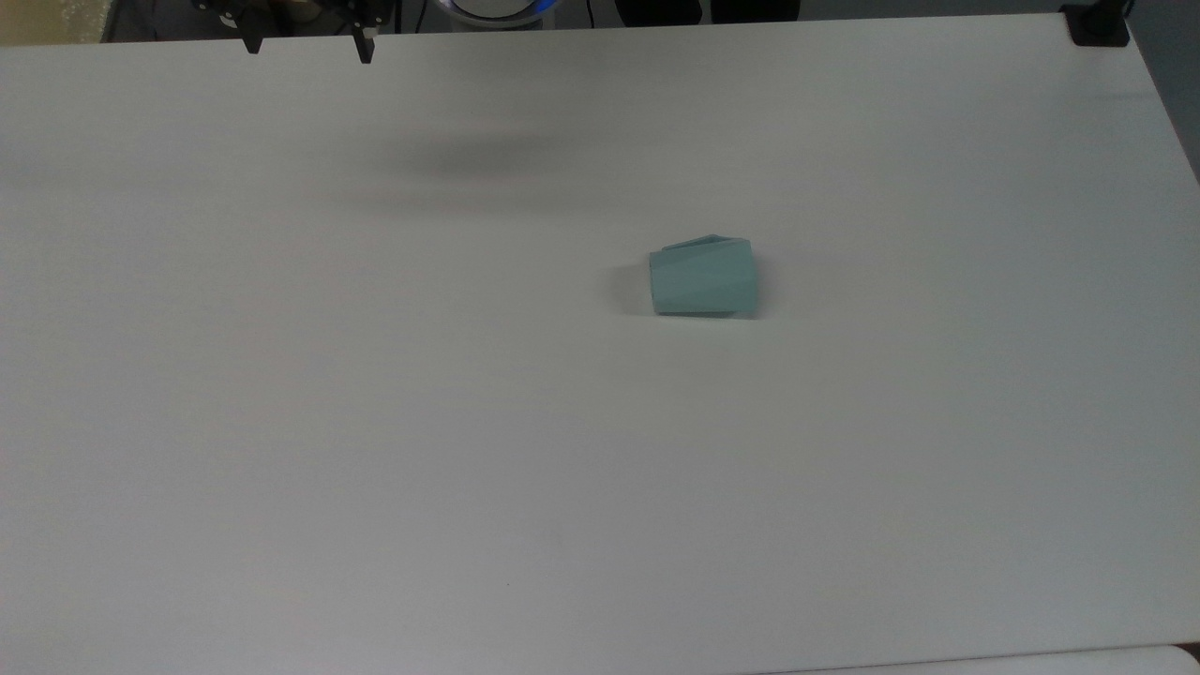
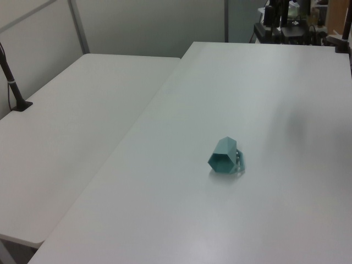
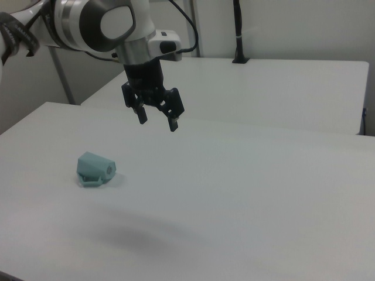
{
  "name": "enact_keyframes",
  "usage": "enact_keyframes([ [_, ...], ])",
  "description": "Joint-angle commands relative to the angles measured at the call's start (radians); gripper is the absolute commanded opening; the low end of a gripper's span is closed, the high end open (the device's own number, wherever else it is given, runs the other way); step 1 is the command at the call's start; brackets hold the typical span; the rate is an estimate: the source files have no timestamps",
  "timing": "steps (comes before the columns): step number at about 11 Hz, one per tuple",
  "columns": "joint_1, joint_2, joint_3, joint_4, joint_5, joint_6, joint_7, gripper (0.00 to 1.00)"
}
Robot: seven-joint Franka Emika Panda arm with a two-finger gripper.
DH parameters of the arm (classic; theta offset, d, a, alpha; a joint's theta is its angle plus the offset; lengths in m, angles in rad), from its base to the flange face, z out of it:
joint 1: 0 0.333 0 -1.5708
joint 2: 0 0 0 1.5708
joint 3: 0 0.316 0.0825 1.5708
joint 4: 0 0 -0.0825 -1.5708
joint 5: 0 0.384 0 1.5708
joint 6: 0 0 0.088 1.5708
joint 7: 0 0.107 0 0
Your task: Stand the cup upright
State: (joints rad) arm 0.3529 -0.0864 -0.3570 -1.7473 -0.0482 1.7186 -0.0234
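Note:
The pale teal faceted cup lies on its side on the white table, a little right of centre in the top view. In the left view the cup points one hexagonal end toward the camera, its handle to the left view's right. The right view shows the cup at the left, resting on its handle side. My gripper hangs high above the table, open and holding nothing, well apart from the cup. Its two black fingertips poke in at the top view's upper left edge.
A second white table adjoins on the left view's left, with a black clamp post on it. A black mount sits at the top view's upper right corner. The gripper's shadow falls on the table.

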Motion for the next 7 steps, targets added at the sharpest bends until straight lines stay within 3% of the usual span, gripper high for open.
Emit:
enact_keyframes([
  [1, -0.035, -0.006, 0.001, -0.004, 0.023, -0.020, -0.038, 1.00],
  [7, -0.046, -0.004, 0.001, -0.003, 0.025, -0.030, -0.090, 1.00],
])
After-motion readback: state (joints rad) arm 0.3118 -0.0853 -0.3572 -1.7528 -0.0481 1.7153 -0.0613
